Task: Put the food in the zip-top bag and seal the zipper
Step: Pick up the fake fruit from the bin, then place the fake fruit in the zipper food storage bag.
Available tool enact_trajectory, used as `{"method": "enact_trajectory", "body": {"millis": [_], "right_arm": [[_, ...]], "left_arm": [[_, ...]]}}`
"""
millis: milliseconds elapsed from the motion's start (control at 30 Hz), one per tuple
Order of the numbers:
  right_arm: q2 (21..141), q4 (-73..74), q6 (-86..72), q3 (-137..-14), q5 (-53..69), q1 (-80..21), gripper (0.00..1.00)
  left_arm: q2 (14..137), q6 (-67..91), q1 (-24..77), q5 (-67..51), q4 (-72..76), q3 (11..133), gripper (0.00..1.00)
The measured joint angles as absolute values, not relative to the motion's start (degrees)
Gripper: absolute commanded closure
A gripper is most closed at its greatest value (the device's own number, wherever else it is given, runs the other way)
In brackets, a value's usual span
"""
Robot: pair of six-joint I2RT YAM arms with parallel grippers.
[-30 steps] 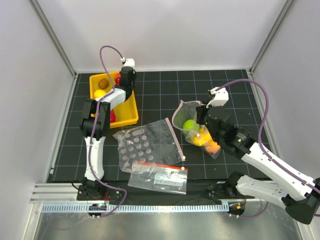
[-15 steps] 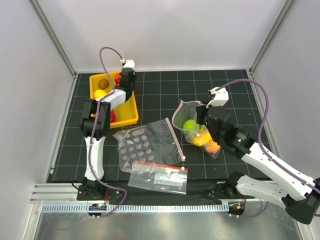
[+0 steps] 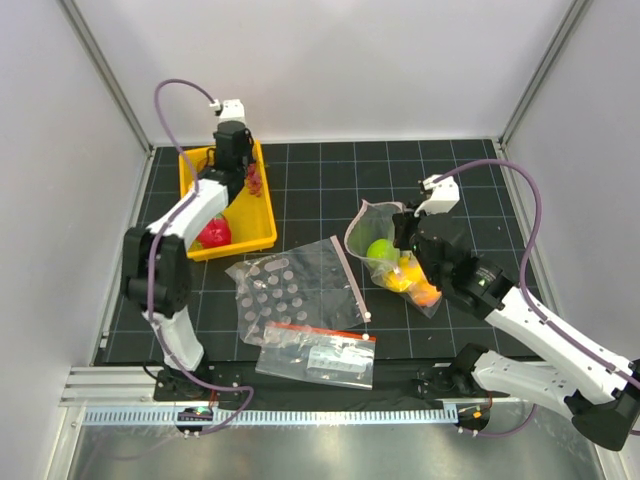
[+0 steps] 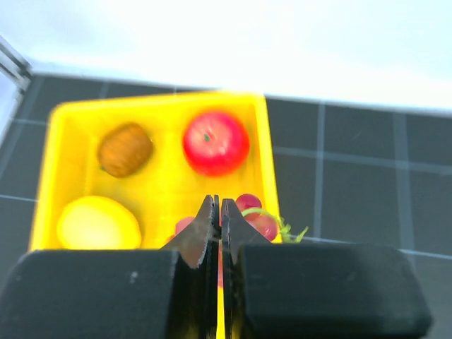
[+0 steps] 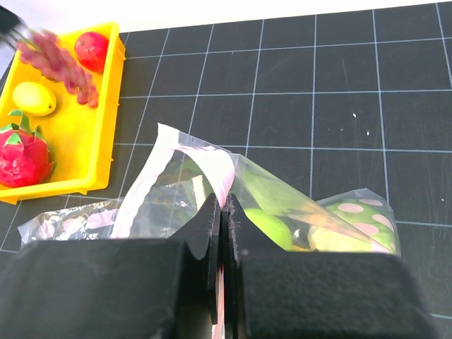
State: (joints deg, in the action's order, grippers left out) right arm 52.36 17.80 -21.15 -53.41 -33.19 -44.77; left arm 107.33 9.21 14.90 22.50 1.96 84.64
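Between white walls (image 3: pixel 330 70), black gridded tabletop (image 3: pixel 320 172).

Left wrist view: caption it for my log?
Left gripper, shut on a grape bunch, above the yellow tray holding a red apple, lemon and brown fruit.

Bare mat (image 3: pixel 320 172) between yellow tray (image 3: pixel 270 222) and zip-top bag (image 3: pixel 362 230); dotted bag (image 3: pixel 285 290), printed bag (image 3: pixel 318 358) spread across the near middle

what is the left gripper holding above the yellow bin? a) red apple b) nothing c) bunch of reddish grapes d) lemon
c: the left gripper is shut on a bunch of reddish grapes, which dangles over the yellow bin in the right wrist view.
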Motion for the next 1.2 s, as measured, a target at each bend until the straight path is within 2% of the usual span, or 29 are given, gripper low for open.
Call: {"method": "enact_trajectory", "body": {"millis": [167,433,833,1200], "right_arm": [[52.51,17.47,-21.15,-53.17,-33.08,-44.77,0.99],[54.26,16.78,-21.15,-52.73,-32.82,-44.77,0.99],[53.58,16.32,-21.10,-52.42,-31.70,-44.77,0.99],[49.71,16.80,-21.12,-52.40,-28.23,-44.77,0.99]], "left_arm": [[96.55,11.81,15.35,21.65,1.78,81.14,1.00],[87.66,14.76,20.95,18.81,-3.01,79.81,1.00],[74.65,20.01,39.42,13.82,-3.31,77.01,1.00],[75.79,13.32,64.29,16.99,4.29,73.89,1.00]]}}
